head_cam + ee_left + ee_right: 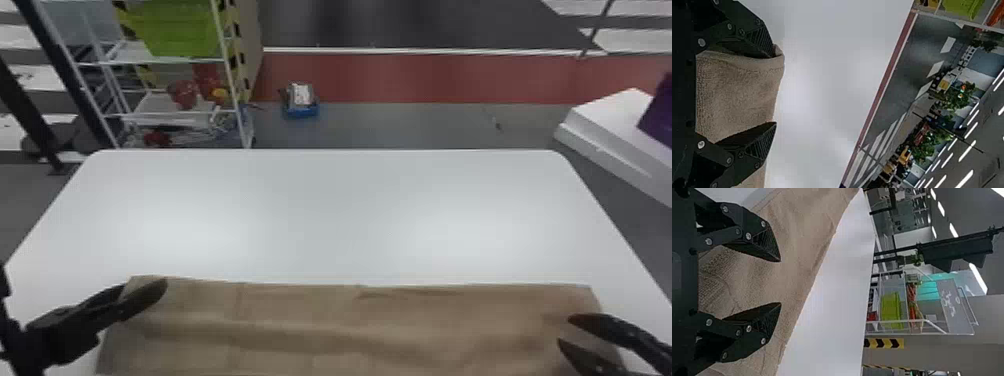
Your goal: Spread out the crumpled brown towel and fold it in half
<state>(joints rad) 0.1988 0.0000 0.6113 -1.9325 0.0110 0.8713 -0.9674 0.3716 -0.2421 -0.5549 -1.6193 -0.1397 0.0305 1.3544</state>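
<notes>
The brown towel [350, 325] lies spread wide along the near part of the white table, with low wrinkles running across it and its far edge nearly straight. At its far left corner is my left gripper [145, 292], open. In the left wrist view the left gripper [774, 90] has towel [738, 86] between and under its parted fingers. Over the towel's right end, my right gripper [565, 330] is open. From the right wrist view, the right gripper [780, 282] stands just above the cloth [797, 239], fingers partly apart.
The white table [325, 210] stretches beyond the towel to rounded far corners. Behind it on the left stands a wire shelf [170, 112] with a green bin [175, 27]. A blue box [301, 107] sits on the floor, and a white platform [615, 130] is at the right.
</notes>
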